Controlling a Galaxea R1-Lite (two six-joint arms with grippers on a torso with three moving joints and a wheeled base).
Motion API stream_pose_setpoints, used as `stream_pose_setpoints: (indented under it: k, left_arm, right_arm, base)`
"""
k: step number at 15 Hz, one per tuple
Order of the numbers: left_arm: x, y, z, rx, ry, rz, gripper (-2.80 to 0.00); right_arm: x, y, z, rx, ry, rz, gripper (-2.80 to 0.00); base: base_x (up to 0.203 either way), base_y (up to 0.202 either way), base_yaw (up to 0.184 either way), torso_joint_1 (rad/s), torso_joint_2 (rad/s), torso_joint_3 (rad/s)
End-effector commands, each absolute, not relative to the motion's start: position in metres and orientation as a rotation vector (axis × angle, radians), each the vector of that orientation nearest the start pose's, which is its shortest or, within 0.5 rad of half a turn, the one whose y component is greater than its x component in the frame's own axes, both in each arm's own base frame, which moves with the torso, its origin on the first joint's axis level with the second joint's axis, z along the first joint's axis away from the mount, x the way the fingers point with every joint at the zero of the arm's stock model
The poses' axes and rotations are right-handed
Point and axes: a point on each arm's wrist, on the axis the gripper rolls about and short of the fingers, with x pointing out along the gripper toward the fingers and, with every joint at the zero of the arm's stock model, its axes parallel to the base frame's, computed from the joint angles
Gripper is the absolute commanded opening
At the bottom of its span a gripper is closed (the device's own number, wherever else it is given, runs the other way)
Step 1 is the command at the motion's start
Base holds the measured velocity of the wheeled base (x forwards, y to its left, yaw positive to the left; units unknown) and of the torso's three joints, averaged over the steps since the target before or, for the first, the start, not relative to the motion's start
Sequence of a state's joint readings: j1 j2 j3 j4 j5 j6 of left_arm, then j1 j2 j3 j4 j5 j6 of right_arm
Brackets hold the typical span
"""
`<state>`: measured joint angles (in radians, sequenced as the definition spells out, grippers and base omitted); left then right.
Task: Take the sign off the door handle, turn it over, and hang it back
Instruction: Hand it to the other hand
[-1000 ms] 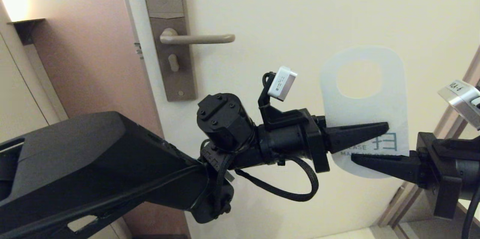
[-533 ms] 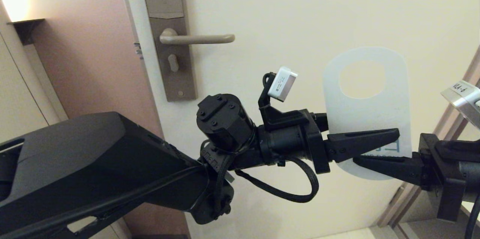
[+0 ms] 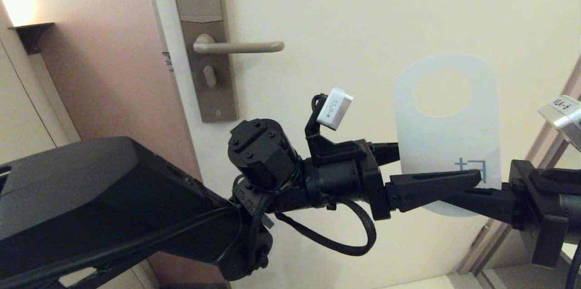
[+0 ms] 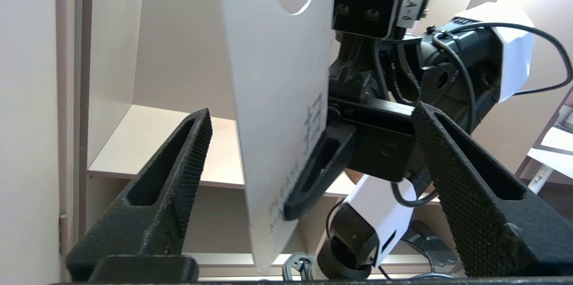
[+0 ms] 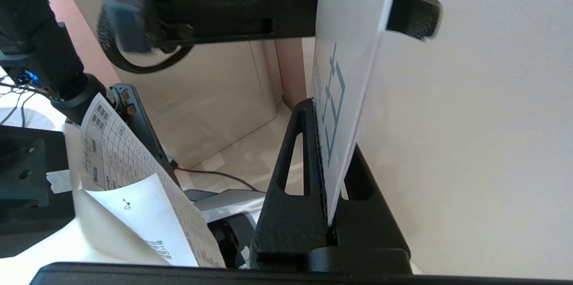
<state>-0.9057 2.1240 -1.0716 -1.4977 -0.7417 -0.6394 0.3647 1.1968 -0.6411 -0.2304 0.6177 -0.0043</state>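
The sign (image 3: 447, 144) hangs upright in the air before the door, to the right of the door handle (image 3: 240, 46) and lower, with its white face and a teal character towards me. My right gripper (image 3: 463, 198) is shut on its lower right edge; in the right wrist view (image 5: 329, 128) the fingers pinch the sign (image 5: 349, 52). My left gripper (image 3: 467, 162) is open, with one finger in front of the sign and one behind. In the left wrist view (image 4: 313, 112) the sign (image 4: 277, 97) stands between the spread fingers, touching neither. The handle is bare.
The cream door (image 3: 363, 17) carries a tall brown-grey backplate (image 3: 204, 39). A pink-brown wall (image 3: 100, 53) is on the left and the door frame (image 3: 499, 243) at the lower right. Printed papers (image 5: 134, 177) show in the right wrist view.
My left arm has dropped and drawn back a little, so its front finger crosses the sign lower down. The sign has risen slightly and more of the teal character shows.
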Motion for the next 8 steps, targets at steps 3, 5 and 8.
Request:
stream_pose_setpoints:
  k: [3, 5, 8]
  left_arm:
    - [0.231, -0.314, 0.188, -0.517, 0.026, -1.718, 0.0]
    - [0.232, -0.31, 0.185, -0.513, 0.04, -1.705, 0.0]
    - [0.232, -0.301, 0.184, -0.509, 0.051, -1.688, 0.0]
  right_arm:
    - [0.154, 0.073, 0.221, 0.038, 0.326, 0.979, -2.8]
    - [0.153, 0.072, 0.221, 0.037, 0.321, 0.979, -2.8]
    - [0.152, 0.072, 0.222, 0.037, 0.318, 0.979, -2.8]
  base:
    - [0.0, 0.0, 0.0, 0.0, 0.0, 0.0]
    - [0.0, 0.0, 0.0, 0.0, 0.0, 0.0]
    - [0.0, 0.0, 0.0, 0.0, 0.0, 0.0]
